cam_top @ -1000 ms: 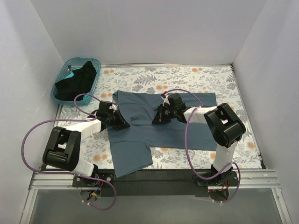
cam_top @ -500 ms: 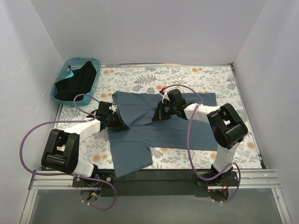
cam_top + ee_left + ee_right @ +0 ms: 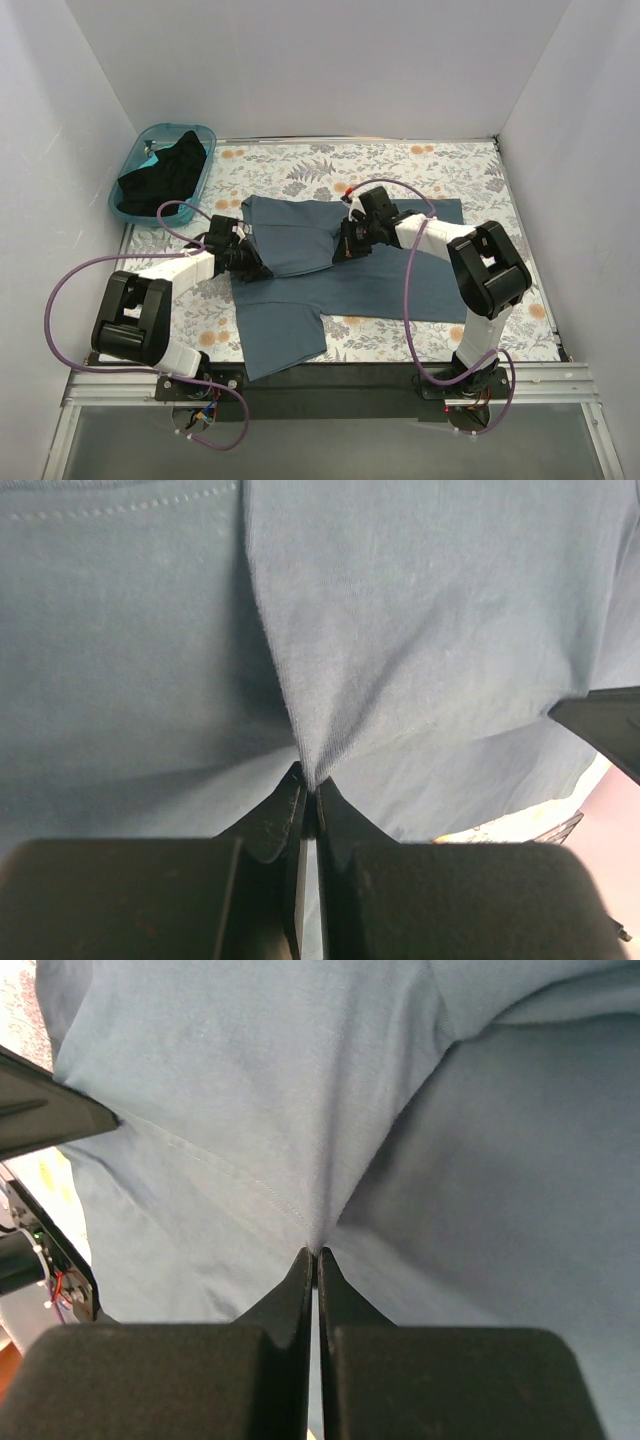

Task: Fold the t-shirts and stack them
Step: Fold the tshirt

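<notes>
slate-blue t-shirt (image 3: 285, 325) mid-frame: looks soft, limp, light | left end effector (image 3: 309, 798) pinching a cloth ridge | right end effector (image 3: 316, 1257) pinching likewise | best hold: edges, seams

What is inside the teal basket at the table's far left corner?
A crumpled black garment fills most of the teal basket; some bare teal floor shows at its far end. Whether anything lies beneath the cloth cannot be seen.

Lab robot cell: white panel walls (image 3: 330, 60), aluminium frame (image 3: 540, 381), floral tablecloth (image 3: 460, 165).
</notes>
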You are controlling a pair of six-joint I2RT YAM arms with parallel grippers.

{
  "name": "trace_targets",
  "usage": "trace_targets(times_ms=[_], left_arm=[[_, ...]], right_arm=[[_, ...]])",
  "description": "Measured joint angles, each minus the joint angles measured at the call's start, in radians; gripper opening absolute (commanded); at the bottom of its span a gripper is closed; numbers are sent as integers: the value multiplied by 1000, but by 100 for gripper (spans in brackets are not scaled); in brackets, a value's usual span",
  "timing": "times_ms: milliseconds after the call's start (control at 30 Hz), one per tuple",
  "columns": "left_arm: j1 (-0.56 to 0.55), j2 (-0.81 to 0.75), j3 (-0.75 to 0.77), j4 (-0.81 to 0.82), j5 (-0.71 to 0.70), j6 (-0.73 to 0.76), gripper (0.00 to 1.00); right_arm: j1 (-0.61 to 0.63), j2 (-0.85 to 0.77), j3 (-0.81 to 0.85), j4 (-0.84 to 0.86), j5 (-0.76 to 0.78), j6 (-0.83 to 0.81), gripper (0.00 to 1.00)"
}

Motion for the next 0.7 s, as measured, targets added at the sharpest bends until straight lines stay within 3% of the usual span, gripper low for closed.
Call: trace_targets(times_ms=[133, 300, 433, 600, 700], left_arm=[[4, 17, 6, -3, 4, 2, 10], [4, 19, 5, -9, 14, 2, 40], [10, 4, 6, -18, 8, -1, 56], [55, -9, 107, -80, -48, 26, 63], [89, 26, 251, -83, -80, 50, 56]], right_arm=[[-2, 2, 20, -35, 0, -19, 7], [-2, 12, 33, -60, -1, -44, 29], [-11, 11, 38, -90, 34, -79, 44], [-84, -33, 52, -143, 124, -143, 51], [-198, -80, 63, -157, 175, -166, 52]])
